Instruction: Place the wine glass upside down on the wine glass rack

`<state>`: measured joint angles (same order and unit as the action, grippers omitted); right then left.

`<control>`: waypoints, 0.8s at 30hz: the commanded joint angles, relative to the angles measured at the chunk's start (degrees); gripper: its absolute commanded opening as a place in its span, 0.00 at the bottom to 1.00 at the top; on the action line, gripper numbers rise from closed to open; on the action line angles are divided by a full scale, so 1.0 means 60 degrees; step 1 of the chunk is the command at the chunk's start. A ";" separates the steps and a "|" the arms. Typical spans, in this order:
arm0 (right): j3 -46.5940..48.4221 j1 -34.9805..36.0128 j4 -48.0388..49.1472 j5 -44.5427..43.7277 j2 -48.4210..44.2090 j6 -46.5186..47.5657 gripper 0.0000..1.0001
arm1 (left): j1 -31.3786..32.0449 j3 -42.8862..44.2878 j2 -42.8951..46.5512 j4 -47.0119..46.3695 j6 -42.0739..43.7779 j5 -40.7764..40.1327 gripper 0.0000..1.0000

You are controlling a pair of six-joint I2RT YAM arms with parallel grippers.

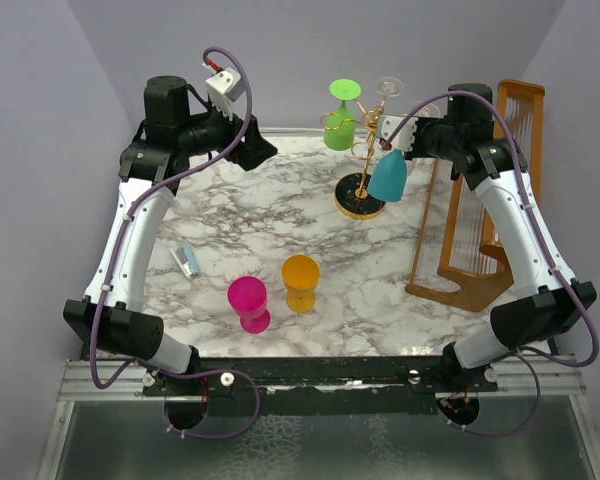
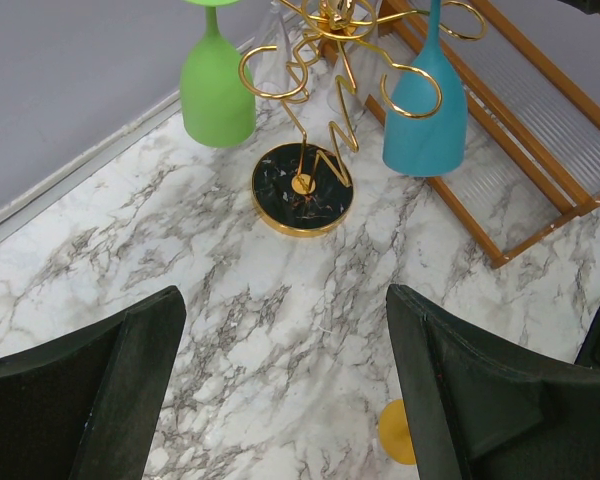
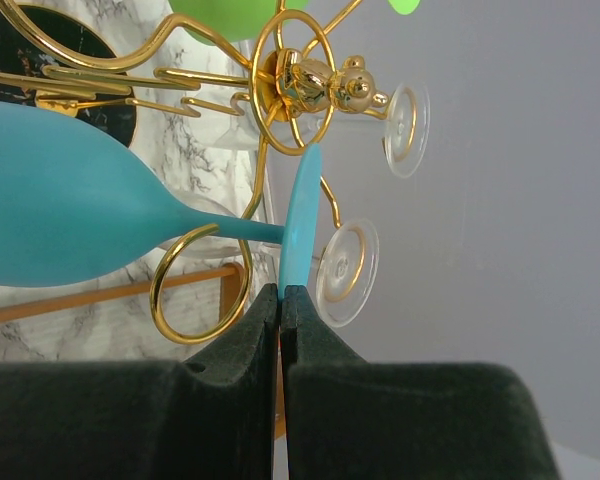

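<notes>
The wine glass point(image 1: 388, 178) is teal and hangs upside down beside the wine glass rack point(image 1: 360, 195), a gold stand on a round black base. My right gripper point(image 3: 281, 292) is shut on the edge of the glass's foot point(image 3: 300, 215). The glass's bowl point(image 3: 70, 200) points away toward the rack's base. Its stem passes a gold ring-ended arm point(image 3: 195, 290); I cannot tell whether it sits in the ring. My left gripper point(image 2: 285, 390) is open and empty, high over the marble at the back left, looking at the rack's base point(image 2: 302, 188).
A green glass point(image 1: 340, 125) and a clear glass point(image 1: 388, 88) hang upside down on the rack. A pink glass point(image 1: 249, 303) and an orange glass point(image 1: 301, 281) stand near the front. A brown wooden slatted frame point(image 1: 480, 220) stands at the right. A small grey object point(image 1: 186, 260) lies at the left.
</notes>
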<state>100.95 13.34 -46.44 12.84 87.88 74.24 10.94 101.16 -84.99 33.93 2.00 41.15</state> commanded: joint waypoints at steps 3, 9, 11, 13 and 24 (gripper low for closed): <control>-0.0089 0.0032 0.0247 -0.0429 -0.0169 -0.0057 0.01 | -0.0051 0.0088 -0.0029 -0.0231 -0.0071 0.0359 0.84; -0.0250 0.0026 0.0179 -0.0457 -0.0299 -0.0145 0.01 | -0.0064 -0.0014 -0.0011 -0.0258 -0.0056 0.0258 0.84; -0.0306 0.0027 0.0174 -0.0529 -0.0357 -0.0176 0.01 | -0.0065 -0.0022 0.0008 -0.0260 -0.0051 0.0261 0.84; -0.0328 0.0032 0.0148 -0.0557 -0.0409 -0.0185 0.01 | -0.0067 -0.0037 0.0019 -0.0261 -0.0047 0.0259 0.84; -0.0526 0.0032 0.0050 -0.0718 -0.0642 -0.0215 0.01 | -0.0075 -0.0131 0.0106 -0.0296 -0.0069 0.0298 0.84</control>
<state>98.26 13.43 -46.52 10.44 86.08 73.76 10.94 101.12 -85.01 33.89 1.98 41.34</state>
